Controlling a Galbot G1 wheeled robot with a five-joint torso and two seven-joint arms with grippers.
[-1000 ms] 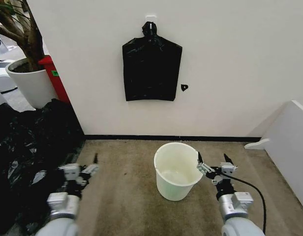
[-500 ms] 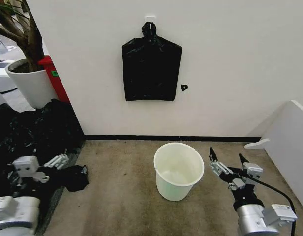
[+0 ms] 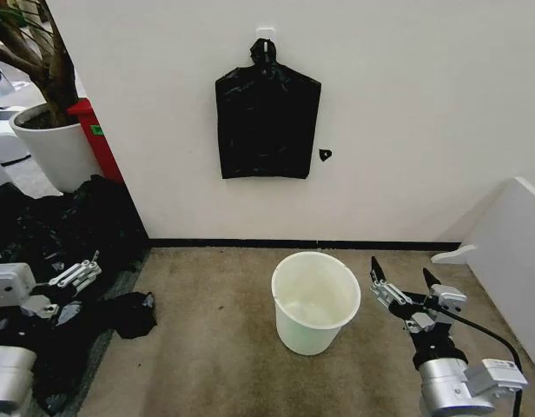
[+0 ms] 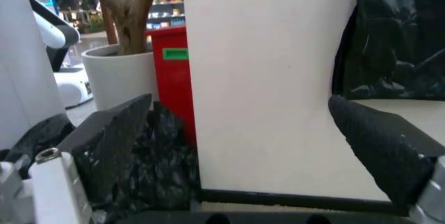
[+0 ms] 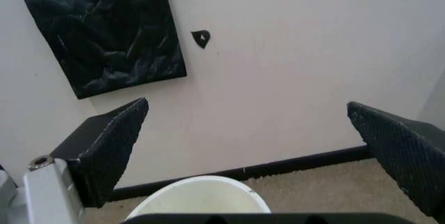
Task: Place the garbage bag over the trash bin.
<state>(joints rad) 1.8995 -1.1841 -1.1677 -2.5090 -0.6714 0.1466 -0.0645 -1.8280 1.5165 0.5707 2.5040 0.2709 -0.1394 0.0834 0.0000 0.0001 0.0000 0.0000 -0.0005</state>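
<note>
- The trash bin (image 3: 315, 300) is stood upright on the carpet (image 3: 224, 347), mouth upward (long axis vertical).
- The right gripper (image 3: 403, 280) is held spread beside it.
- The left gripper (image 3: 76, 274) is spread over black film (image 3: 68, 234).

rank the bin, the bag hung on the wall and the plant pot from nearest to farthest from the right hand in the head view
From the right hand, open at the lower right:
1. The bin, just to its left on the carpet.
2. The hung bag, up on the wall beyond the bin.
3. The plant pot, far off at the left edge.
</note>
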